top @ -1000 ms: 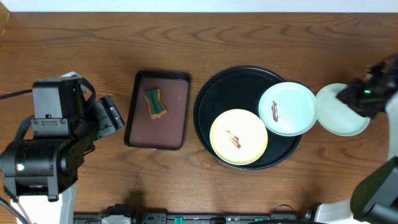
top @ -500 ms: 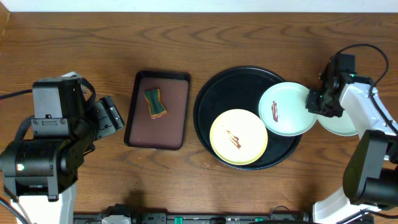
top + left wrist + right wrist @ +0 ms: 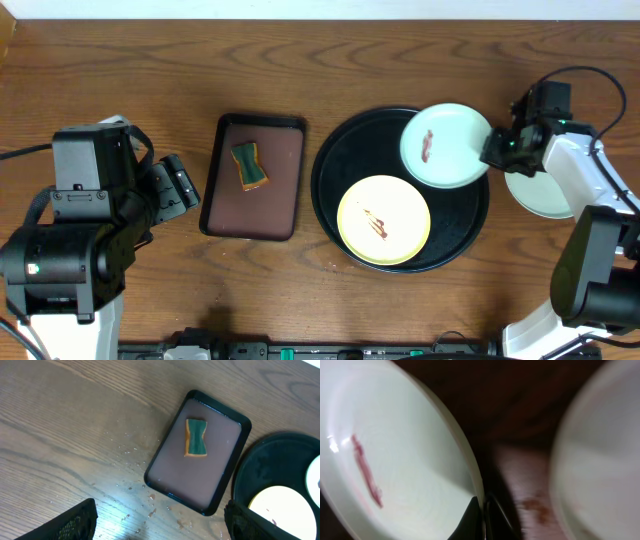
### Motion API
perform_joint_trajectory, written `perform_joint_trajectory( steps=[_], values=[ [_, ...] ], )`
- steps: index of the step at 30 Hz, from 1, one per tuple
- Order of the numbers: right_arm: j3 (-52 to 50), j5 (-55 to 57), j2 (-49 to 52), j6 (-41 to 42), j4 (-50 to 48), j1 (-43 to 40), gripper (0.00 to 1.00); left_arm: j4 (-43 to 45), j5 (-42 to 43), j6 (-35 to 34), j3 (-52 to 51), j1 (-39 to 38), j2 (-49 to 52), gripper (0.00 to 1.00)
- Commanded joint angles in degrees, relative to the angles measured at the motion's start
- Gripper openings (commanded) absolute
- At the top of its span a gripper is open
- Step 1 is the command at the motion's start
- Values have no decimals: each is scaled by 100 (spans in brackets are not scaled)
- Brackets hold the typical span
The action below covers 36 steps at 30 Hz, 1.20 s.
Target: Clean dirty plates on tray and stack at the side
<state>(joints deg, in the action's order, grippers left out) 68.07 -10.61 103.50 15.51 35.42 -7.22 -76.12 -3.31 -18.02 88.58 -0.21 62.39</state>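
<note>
We're looking at the right gripper (image 3: 497, 148) pinching the right-hand rim of the smeared mint plate (image 3: 445, 150), jaws nearly together with just the plate's edge between them. The plate is sitting over the upper-right rim of the black tray (image 3: 330, 185). These plates are looking glossy and rigid, so we're guessing light but slippery and chippy. The rim is really the only place to hold one, and a thin edge pinch like this may be letting it tip or slide, so we're thinking slow moves. The left gripper (image 3: 178, 188) is hanging wide open with nothing in it, parked off to the left of the brown tray (image 3: 280, 205). Counting: three plates total, two mint and one yellow. The yellow plate (image 3: 384, 220) is lying in the black tray with a smear on it, and the clean-looking mint plate (image 3: 548, 195) is resting on the table (image 3: 120, 60) just right of the tray, partly under the arm. There's also one sponge (image 3: 249, 165) in the brown tray.
</note>
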Motion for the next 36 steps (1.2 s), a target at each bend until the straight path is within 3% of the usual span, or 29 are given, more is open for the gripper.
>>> perform_joint_trajectory(
  steps=[1,9,14,15,17,18,19,28,32,36],
  values=[
    [81,-407,4,254,-208,501,1,-9,15,-24,24,24,11,82],
    [81,1115,282,334,-505,1554,1,7,184,-24,24,24,101,82],
    [81,1211,452,328,-577,1768,1,7,186,-24,24,24,232,82],
    [83,1213,450,245,-588,1764,4,7,186,-24,24,24,278,82],
    [85,1182,435,168,-581,1733,34,4,186,-24,24,24,319,82],
    [87,1123,413,-4,-577,1716,42,-9,186,-24,24,24,337,82],
    [90,1088,376,-149,-549,1698,43,-15,188,-24,24,24,348,82],
    [92,-542,-302,-789,667,1716,40,-42,188,-22,24,24,354,82],
    [-101,-260,-273,-787,1340,1860,36,-74,280,74,24,24,354,82],
    [-595,-173,-271,-789,1156,1932,38,-76,439,90,24,24,356,82]
  ],
)
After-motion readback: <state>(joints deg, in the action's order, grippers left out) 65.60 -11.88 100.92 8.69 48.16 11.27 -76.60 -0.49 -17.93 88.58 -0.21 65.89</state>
